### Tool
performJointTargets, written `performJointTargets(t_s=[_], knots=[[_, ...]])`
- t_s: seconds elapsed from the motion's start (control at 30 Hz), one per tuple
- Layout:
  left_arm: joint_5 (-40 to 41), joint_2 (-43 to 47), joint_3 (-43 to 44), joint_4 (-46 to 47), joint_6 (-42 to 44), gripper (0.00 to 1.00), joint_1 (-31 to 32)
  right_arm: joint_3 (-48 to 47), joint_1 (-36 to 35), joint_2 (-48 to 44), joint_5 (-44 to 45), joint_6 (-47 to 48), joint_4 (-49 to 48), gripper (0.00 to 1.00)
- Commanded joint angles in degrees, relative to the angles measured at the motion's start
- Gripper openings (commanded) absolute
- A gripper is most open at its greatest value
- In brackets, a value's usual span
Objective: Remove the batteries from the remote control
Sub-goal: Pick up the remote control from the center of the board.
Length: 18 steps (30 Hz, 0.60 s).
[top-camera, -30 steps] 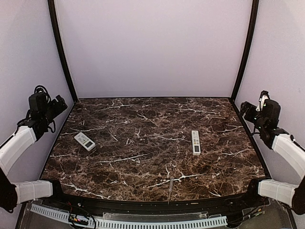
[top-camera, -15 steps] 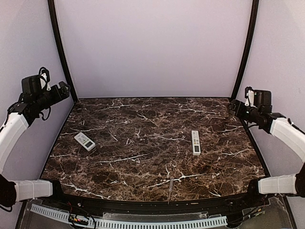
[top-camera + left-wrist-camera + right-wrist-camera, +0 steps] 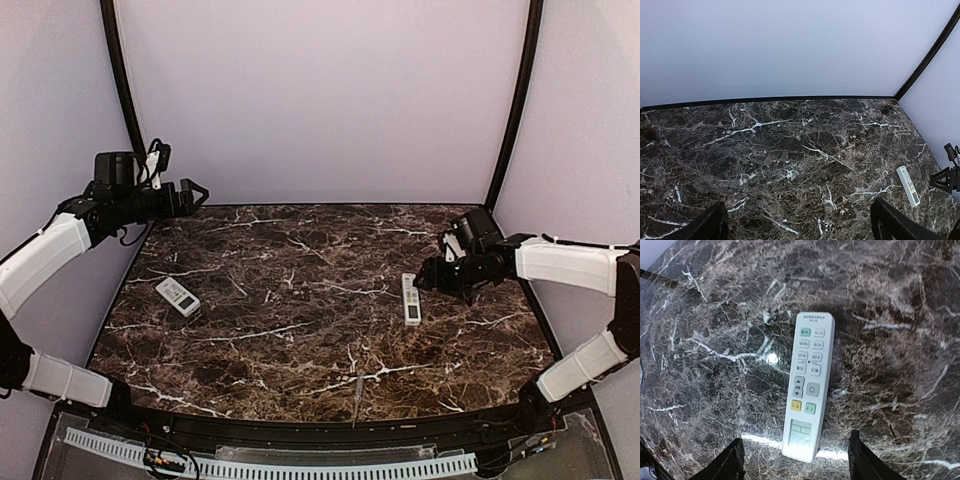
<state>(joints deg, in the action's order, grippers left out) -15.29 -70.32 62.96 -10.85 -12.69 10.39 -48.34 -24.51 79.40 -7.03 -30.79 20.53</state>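
1. The long slim white plastic remote control (image 3: 808, 385) lies button-side up on the dark brown, white-veined marble table (image 3: 300, 340), right of centre.
2. The right gripper (image 3: 797, 460) hovers over it with jaws apart, one finger on either side of one end, touching nothing.
3. The left gripper (image 3: 190, 195) hangs high over the far left corner, jaws wide, holding nothing.
4. A shorter white remote (image 3: 178, 296) lies near the left edge.
5. The batteries are hidden from view.

White-shelled arms (image 3: 560, 262) with black joints, cables and hands (image 3: 198, 195)
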Motion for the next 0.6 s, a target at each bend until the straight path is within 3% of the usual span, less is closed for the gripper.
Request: performJointTargets(t_s=[0.0, 0.2, 0.57], knots=[[0.37, 1.10, -0.38, -1.69, 2.33, 0.99, -0.20, -2.29, -5.23, 3.48, 4.58, -4.98, 3.04, 0.66], [8.53, 4.34, -0.95, -2.40, 5.57, 0.99, -0.20, -5.86, -10.00, 9.49, 12.55, -7.45, 8.33, 0.63], [8.80, 4.85, -0.84, -2.95, 5.32, 0.99, -0.20, -12.85, -16.25, 18.47, 20.71, -8.83, 12.90, 0.59]])
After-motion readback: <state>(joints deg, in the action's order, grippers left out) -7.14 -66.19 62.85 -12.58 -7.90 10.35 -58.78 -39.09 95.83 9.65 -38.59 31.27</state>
